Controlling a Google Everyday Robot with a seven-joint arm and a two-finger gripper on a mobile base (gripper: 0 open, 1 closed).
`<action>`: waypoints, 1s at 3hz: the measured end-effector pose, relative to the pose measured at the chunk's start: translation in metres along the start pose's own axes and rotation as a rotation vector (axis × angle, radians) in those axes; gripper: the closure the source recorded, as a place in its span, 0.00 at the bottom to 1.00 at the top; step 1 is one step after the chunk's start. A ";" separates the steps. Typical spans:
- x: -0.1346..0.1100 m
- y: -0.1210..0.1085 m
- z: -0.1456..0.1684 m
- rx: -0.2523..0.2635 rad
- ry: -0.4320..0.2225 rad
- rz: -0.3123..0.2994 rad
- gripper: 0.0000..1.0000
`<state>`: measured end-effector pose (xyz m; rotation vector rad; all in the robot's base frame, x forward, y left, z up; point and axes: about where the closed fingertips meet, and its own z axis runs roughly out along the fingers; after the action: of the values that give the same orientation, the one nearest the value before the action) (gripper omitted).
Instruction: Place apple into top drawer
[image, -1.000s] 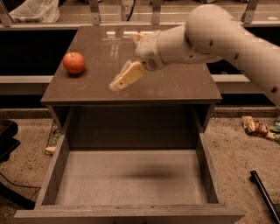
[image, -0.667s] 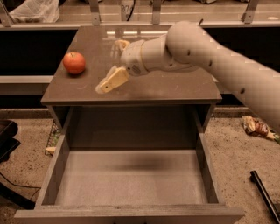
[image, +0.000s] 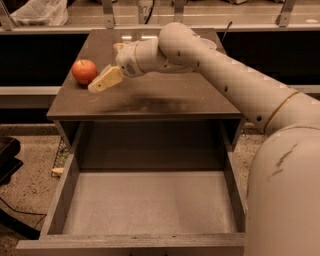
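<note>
The red-orange apple sits on the glossy brown cabinet top near its left edge. My gripper reaches in from the right on a long white arm and hangs just above the top, close to the right of the apple and apart from it. It holds nothing. The top drawer is pulled wide open below the cabinet top; its pale flat bottom is bare.
A white plastic bag lies on the shelf behind at the upper left. My white arm spans the right side of the cabinet. A dark object stands on the floor at the left.
My gripper has moved left across the cabinet top, from its middle to right beside the apple. The apple and the drawer have not moved.
</note>
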<state>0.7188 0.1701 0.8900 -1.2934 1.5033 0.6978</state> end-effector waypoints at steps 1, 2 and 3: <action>0.000 0.000 0.000 0.000 0.000 0.000 0.00; -0.006 -0.010 0.023 0.011 -0.026 0.009 0.00; -0.013 -0.026 0.059 0.020 -0.050 0.033 0.00</action>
<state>0.7607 0.2200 0.8863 -1.2295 1.4907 0.7295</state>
